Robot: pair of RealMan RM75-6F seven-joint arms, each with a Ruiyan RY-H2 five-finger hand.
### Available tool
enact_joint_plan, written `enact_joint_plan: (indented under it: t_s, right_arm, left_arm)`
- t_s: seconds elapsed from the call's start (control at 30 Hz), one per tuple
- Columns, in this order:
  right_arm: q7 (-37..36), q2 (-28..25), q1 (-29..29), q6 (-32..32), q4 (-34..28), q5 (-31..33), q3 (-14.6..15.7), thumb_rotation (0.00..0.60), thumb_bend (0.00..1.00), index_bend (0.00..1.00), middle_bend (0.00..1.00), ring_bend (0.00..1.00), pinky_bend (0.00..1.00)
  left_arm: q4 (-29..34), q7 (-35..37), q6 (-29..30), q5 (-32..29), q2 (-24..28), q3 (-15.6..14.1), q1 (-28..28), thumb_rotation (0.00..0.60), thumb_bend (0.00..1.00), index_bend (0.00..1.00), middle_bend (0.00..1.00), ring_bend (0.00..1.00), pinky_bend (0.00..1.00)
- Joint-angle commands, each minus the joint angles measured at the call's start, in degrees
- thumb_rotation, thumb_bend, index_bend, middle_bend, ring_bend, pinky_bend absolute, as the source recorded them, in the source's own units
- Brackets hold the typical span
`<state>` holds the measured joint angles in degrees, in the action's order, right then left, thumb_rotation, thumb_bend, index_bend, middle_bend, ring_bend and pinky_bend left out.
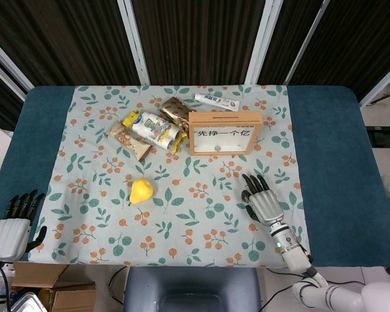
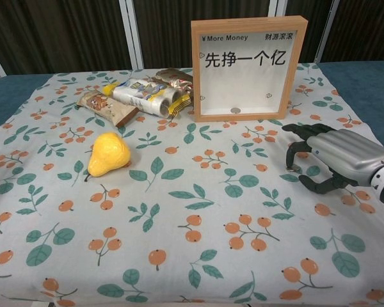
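Observation:
My right hand (image 1: 262, 200) (image 2: 333, 157) rests on the floral cloth (image 1: 182, 221), palm down, fingers apart and slightly curled, holding nothing. It sits just in front of the wooden framed sign (image 1: 223, 132) (image 2: 246, 67). My left hand (image 1: 14, 221) hovers at the table's near left edge above the blue surface, fingers extended, empty; the chest view does not show it. A yellow pear (image 1: 141, 191) (image 2: 109, 153) lies on the cloth between the hands, closer to the left side.
Behind the pear lies a pile of snack packets (image 1: 149, 130) (image 2: 137, 99). A toothpaste tube (image 1: 216, 101) lies behind the sign. Dark curtains back the table; a blue table cover (image 1: 331, 162) borders the cloth.

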<state>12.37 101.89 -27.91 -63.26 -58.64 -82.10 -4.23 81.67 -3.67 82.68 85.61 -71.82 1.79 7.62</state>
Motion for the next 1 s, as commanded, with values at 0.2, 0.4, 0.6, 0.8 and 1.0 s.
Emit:
enact_joint_plan:
  t_s: [0.2,0.4,0.6,0.8,1.0]
  right_arm:
    - [-0.12,0.45,-0.11,-0.20,0.55,-0.10,-0.06,0.600,0.53,0.56,0.01,0.00,0.00]
    - [-0.12,0.75,-0.15,-0.55,0.95,-0.21,-0.14,0.600,0.53,0.57,0.01,0.00,0.00]
    - [0.02,1.10,-0.13,-0.70,1.29,-0.21,-0.13,0.600,0.53,0.58,0.01,0.00,0.00]
    - [0.25,1.54,-0.18,-0.70,1.75,0.01,-0.33,0.600,0.53,0.59,0.02,0.00,0.00]
    - [0.25,1.63,-0.24,-0.57,2.09,0.19,-0.46,0.600,0.53,0.59,0.02,0.00,0.00]
  left_arm:
    - [-0.34,0.20,-0.20,-0.13,-0.16,-0.04,0.00,0.600,0.41,0.00,0.00,0.00,0.00]
    - [-0.43,0.43,-0.20,-0.11,-0.10,-0.03,0.01,0.600,0.41,0.00,0.00,0.00,0.00]
    - [-0.62,0.83,-0.37,-0.10,-0.13,-0.09,0.04,0.600,0.41,0.00,0.00,0.00,0.00]
    - [-0.95,1.31,-0.54,-0.11,-0.18,-0.06,0.15,0.600,0.41,0.00,0.00,0.00,0.00]
    - [-1.19,1.60,-0.59,0.01,-0.32,0.09,0.38,0.600,0.41,0.00,0.00,0.00,0.00]
